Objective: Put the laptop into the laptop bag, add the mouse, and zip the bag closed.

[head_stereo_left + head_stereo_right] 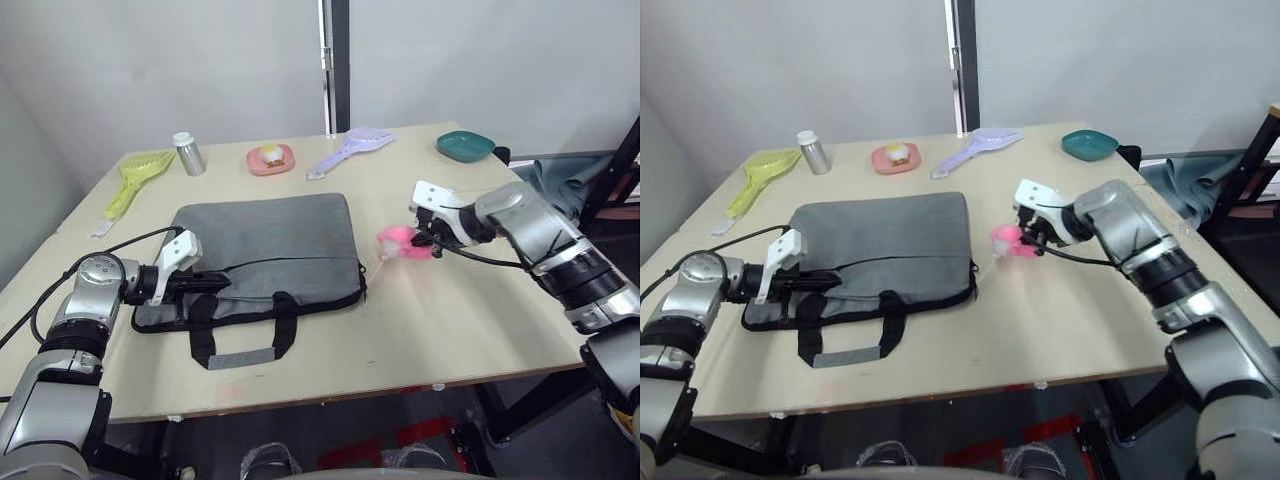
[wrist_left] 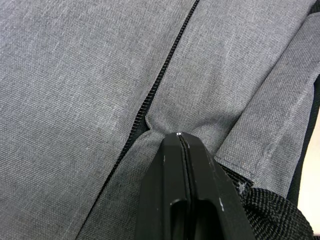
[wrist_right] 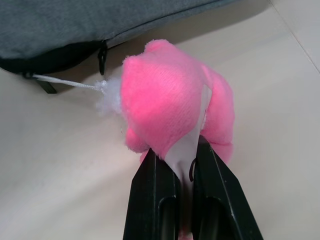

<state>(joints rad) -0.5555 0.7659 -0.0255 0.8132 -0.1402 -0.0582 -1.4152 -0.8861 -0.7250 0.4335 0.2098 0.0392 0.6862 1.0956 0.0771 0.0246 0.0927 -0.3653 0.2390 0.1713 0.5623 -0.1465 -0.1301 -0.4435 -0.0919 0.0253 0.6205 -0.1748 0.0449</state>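
Observation:
The grey laptop bag [image 1: 265, 240] lies flat in the middle of the table, its black strap handles [image 1: 240, 335] toward the front edge. My left gripper [image 1: 215, 283] is at the bag's front left part, shut on a fold of the grey fabric [image 2: 165, 127] beside the black zipper [image 2: 165, 65]. To the right of the bag, my right gripper [image 1: 432, 243] is shut on a fluffy pink object [image 3: 175, 105]. A white cord [image 3: 65, 82] runs from that object to the bag's right corner. The laptop and the mouse are out of view.
Along the table's far side stand a green scoop [image 1: 135, 180], a metal can [image 1: 188, 153], a pink dish [image 1: 271, 158], a purple scoop [image 1: 350, 148] and a teal bowl [image 1: 465, 146]. Dark cloth and a frame [image 1: 600, 180] lie off the right edge.

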